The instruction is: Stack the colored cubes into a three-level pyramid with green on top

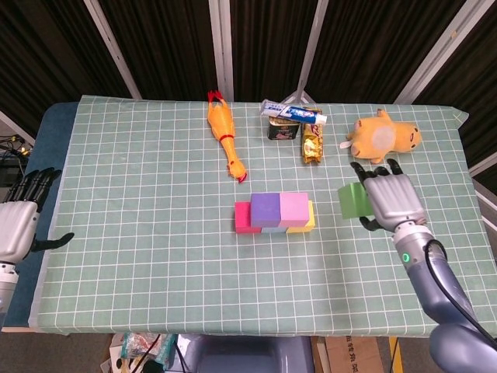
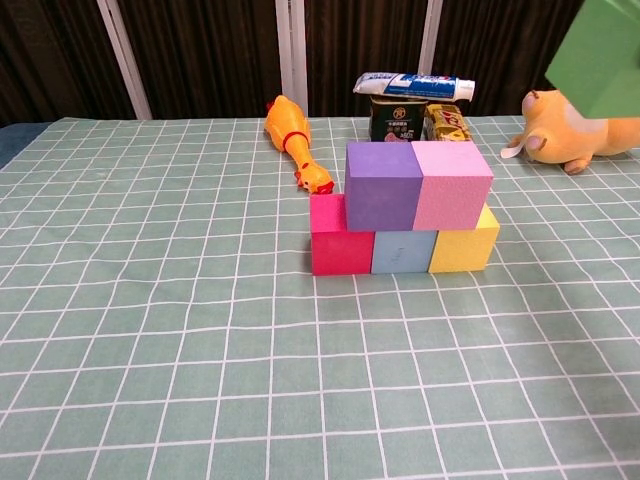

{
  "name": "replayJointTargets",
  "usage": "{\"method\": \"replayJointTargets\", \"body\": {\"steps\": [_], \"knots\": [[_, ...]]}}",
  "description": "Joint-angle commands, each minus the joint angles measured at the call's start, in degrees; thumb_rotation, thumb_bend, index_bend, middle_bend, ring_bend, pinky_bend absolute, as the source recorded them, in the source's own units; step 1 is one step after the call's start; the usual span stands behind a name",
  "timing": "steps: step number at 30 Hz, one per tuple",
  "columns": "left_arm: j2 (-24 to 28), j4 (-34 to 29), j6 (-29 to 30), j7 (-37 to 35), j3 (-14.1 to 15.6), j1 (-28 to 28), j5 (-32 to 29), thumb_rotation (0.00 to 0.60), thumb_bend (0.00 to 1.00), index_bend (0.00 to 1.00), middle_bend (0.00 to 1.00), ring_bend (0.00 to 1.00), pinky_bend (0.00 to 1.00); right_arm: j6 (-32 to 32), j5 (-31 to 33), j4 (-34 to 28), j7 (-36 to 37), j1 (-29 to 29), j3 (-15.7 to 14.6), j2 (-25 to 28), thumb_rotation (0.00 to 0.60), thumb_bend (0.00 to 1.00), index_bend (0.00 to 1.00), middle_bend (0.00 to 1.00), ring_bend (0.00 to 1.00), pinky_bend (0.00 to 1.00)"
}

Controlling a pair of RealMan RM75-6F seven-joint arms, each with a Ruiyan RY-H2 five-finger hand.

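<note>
A two-level stack stands mid-table: a red cube (image 2: 340, 238), a light blue cube (image 2: 402, 251) and a yellow cube (image 2: 464, 243) below, a purple cube (image 2: 381, 184) and a pink cube (image 2: 453, 182) on top. My right hand (image 1: 394, 198) holds the green cube (image 1: 352, 201) in the air, right of the stack and above it. In the chest view the green cube (image 2: 600, 55) shows at the top right corner. My left hand (image 1: 19, 221) hangs off the table's left edge, fingers apart, holding nothing.
Along the far side lie a rubber chicken (image 1: 224, 143), a toothpaste tube (image 1: 293, 113) on a dark can (image 1: 283, 128), a snack pack (image 1: 312, 142) and a yellow plush toy (image 1: 383, 137). The green checked cloth (image 1: 155, 264) covers the table.
</note>
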Motion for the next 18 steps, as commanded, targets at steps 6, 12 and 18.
{"method": "replayJointTargets", "body": {"steps": [6, 12, 18], "knots": [[1.28, 1.21, -2.00, -3.08, -2.24, -0.61, -0.21, 0.600, 0.14, 0.00, 0.03, 0.02, 0.09, 3.92, 26.13, 3.11, -11.98, 19.95, 1.02, -9.51, 0.600, 0.31, 0.00, 0.36, 0.19, 0.00], [1.67, 2.52, -3.68, -5.53, -3.12, -0.52, -1.89, 0.600, 0.14, 0.00, 0.03, 0.02, 0.09, 8.02, 33.36, 6.64, -14.54, 26.64, 1.78, -16.76, 0.600, 0.31, 0.00, 0.36, 0.19, 0.00], [1.91, 3.26, -4.84, -7.08, -3.53, -0.35, -2.04, 0.600, 0.14, 0.00, 0.03, 0.02, 0.09, 12.43, 37.47, 11.09, -14.98, 29.71, 2.51, -22.51, 0.600, 0.31, 0.00, 0.36, 0.19, 0.00]]}}
